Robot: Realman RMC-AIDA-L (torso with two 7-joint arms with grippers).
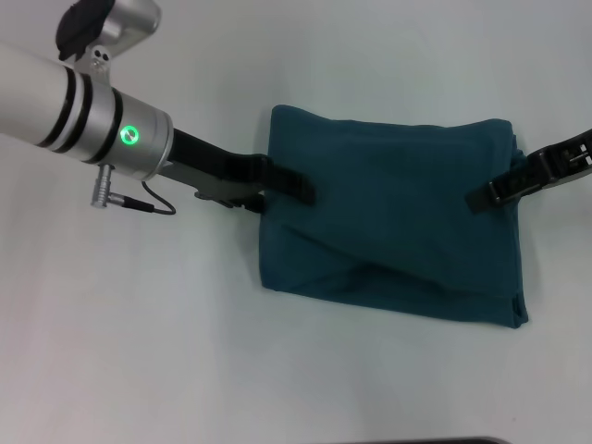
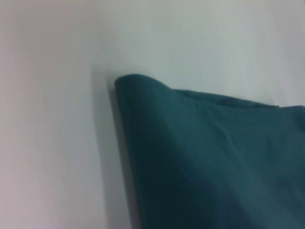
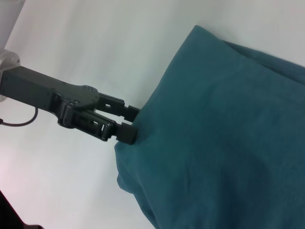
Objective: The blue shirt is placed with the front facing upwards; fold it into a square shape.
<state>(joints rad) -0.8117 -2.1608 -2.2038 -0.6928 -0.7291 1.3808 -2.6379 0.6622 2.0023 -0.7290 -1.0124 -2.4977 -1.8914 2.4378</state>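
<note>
The blue shirt (image 1: pixel 398 213) lies folded into a rough rectangle on the white table, plain teal side up; its letters and neck tag are hidden. My left gripper (image 1: pixel 296 192) is at the shirt's left edge, open, with one black finger lying over the cloth. It also shows in the right wrist view (image 3: pixel 129 123), open at that edge. My right gripper (image 1: pixel 481 196) is over the shirt's right edge, higher than the left one. The left wrist view shows a rounded fold of the shirt (image 2: pixel 214 167). The right wrist view shows the shirt's top layer (image 3: pixel 228 143).
The white table (image 1: pixel 185 351) surrounds the shirt on all sides. My left arm's silver forearm (image 1: pixel 83 111), with a green light, crosses the far left. A dark strip (image 1: pixel 425 440) runs along the table's front edge.
</note>
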